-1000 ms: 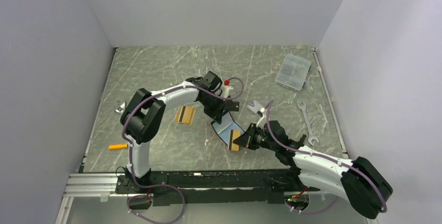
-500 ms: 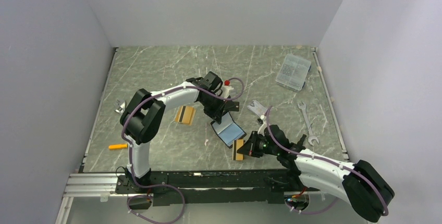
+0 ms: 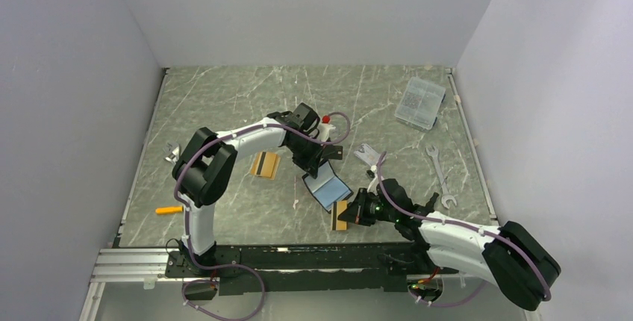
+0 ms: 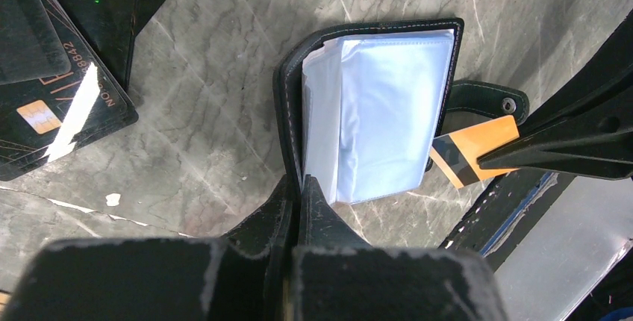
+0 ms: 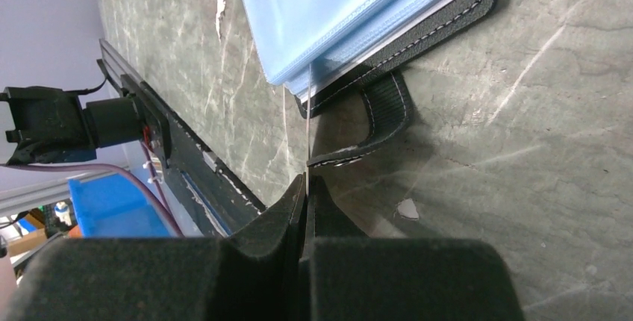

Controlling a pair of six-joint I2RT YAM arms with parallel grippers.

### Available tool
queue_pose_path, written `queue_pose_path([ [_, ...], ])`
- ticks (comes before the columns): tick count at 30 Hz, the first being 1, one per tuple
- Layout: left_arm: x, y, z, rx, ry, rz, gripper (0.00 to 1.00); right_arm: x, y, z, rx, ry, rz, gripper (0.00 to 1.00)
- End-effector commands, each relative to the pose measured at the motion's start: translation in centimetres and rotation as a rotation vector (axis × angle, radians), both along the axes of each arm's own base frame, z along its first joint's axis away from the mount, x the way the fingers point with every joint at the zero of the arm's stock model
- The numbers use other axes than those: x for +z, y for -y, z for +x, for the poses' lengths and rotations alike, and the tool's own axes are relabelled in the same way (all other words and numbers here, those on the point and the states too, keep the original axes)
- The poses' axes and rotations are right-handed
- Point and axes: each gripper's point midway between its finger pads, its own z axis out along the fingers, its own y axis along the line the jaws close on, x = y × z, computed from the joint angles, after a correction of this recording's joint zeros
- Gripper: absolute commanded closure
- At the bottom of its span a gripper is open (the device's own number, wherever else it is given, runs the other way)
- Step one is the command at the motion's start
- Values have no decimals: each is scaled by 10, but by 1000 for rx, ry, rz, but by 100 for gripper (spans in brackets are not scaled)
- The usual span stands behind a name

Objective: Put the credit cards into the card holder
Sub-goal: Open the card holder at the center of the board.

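Top: right gripper (image 3: 351, 213), clamped shut on the orange-gold card (image 3: 340, 216), has backed toward the table's (image 3: 224, 104) near edge; the card sits just off the card holder (image 3: 328, 190) mid-table, so not inserted yet. Left wrist: left gripper (image 4: 300, 187) pinched shut on the holder's cover, spread open. Right wrist: card edge-on, tip at the pockets. Green marble top, plain pale walls (image 3: 75, 75).

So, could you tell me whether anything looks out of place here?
Nothing spilled or damaged, but the orange card in the right gripper meets the card holder at its snap-tab edge, seemingly outside the blue sleeves.
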Motion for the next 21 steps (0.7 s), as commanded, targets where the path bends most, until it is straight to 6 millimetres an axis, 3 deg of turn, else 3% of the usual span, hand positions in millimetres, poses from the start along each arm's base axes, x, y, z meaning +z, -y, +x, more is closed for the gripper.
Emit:
queue_pose_path([
  [1,16,2,-3,-10,35,-20,100,9,-4,8,-3,49,24,100],
  [15,19,3,-2,-16,44,-21,100,27,-4,14,-18,101,45,100],
  [21,20,3,-3,-19,44,-24,100,40,-13,27,-13,143,55,100],
])
